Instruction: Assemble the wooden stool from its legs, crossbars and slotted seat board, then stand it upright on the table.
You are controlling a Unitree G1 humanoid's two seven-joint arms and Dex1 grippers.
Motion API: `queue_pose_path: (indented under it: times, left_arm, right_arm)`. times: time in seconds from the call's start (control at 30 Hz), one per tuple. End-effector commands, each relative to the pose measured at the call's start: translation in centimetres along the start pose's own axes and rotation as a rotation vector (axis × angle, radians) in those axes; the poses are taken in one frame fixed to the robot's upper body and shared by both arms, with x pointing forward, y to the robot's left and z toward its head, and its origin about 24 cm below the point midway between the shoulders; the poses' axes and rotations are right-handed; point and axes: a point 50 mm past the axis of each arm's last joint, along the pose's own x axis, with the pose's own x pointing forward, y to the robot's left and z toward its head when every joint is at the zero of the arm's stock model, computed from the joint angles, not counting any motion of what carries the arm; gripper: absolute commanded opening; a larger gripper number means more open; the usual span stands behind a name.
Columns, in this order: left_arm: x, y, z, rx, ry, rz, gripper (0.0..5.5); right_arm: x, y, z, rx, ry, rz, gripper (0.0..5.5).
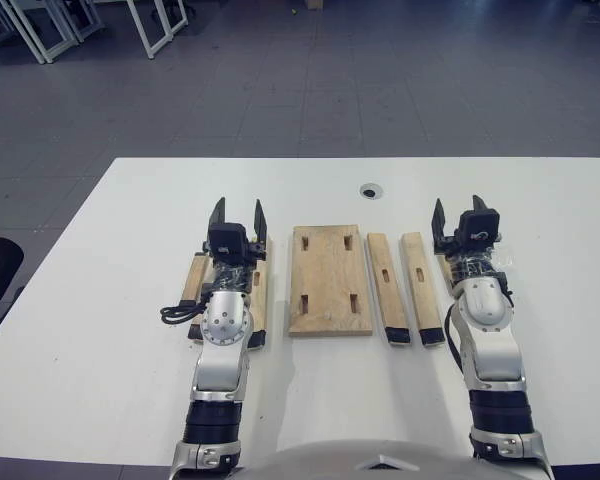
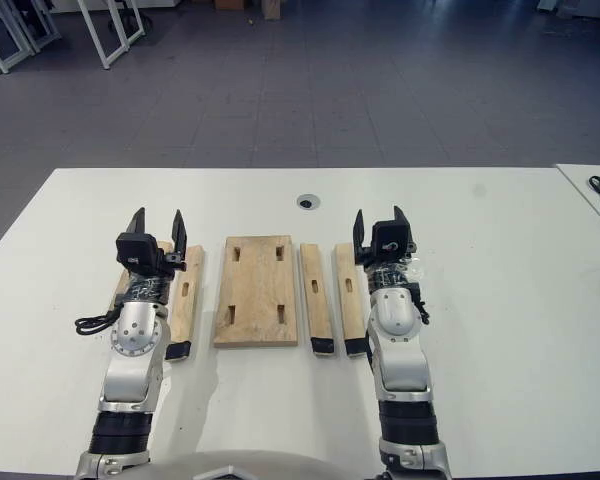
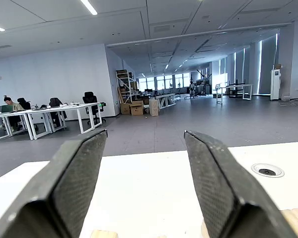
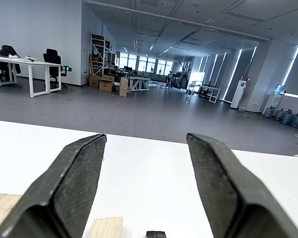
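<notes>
Both sets of jaws stand parted with nothing between them. I see the left jaws well above the table to the left of the seat board and the right jaws likewise to its right, both pointing away from the robot. The seat board lies flat in the middle, a pale wooden rectangle with four short slots, two nearer its far edge and two nearer the robot. Just beside it on the right lie the inner slat and the outer slat, parallel and apart, each with a slot and a dark near end. Under the left arm lie two more, the left inner slat and the left outer slat. A sliver of wood shows beside the right arm. Beyond the board, a round cable port sits in the table.
</notes>
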Motion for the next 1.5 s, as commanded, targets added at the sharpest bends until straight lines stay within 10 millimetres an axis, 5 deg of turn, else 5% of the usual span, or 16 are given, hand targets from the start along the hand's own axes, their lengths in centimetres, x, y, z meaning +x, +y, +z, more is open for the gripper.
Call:
queue_pose_path:
  times: [0.03,0.17,0.27,0.43,0.83,1.0,1.13,1.27,1.37,1.43,1.5]
  left_arm:
    - [0.7,0.5,0.9,0.126,-0.094,0.013,2.86]
    - [0.9,1.7,1.2,0.067,-0.135,0.117,2.86]
    - [0.9,0.6,1.2,0.007,-0.138,0.046,2.86]
    - [0.6,-0.7,0.6,-0.086,-0.089,0.001,2.86]
    - [0.9,0.0,0.3,-0.005,-0.076,-0.019,2.86]
    - [1.1,-0.5,0.6,-0.048,-0.086,-0.033,2.86]
    - [1.2,0.1,0.2,-0.095,-0.039,0.040,2.86]
    - [0.9,-0.7,0.4,0.124,-0.106,-0.112,2.86]
    - [1.1,0.2,-0.2,-0.138,-0.023,0.048,2.86]
    - [1.1,-0.7,0.4,0.141,-0.111,-0.148,2.86]
    - [1.5,0.3,0.0,-0.081,-0.034,0.028,2.86]
  right_arm:
    - [0.2,-0.5,-0.2,-0.034,0.004,-0.006,2.96]
    - [0.1,0.0,0.1,-0.054,-0.019,0.012,2.96]
    - [-0.2,1.3,0.6,-0.053,-0.059,0.104,2.96]
    - [0.1,0.2,0.3,-0.058,-0.041,0.058,2.96]
    - [0.5,-1.9,0.2,-0.068,-0.020,-0.084,2.96]
    - [0.5,-1.3,0.6,-0.135,-0.071,-0.034,2.96]
    - [0.4,-1.5,0.5,0.009,-0.088,-0.103,2.96]
    - [0.4,-0.9,1.4,-0.308,-0.223,0.020,2.96]
    - [0.8,-2.1,0.1,-0.027,-0.056,-0.131,2.96]
    - [0.7,-1.4,1.1,-0.231,-0.178,-0.023,2.96]
    - [0.7,-1.5,0.6,-0.095,-0.114,-0.082,2.96]
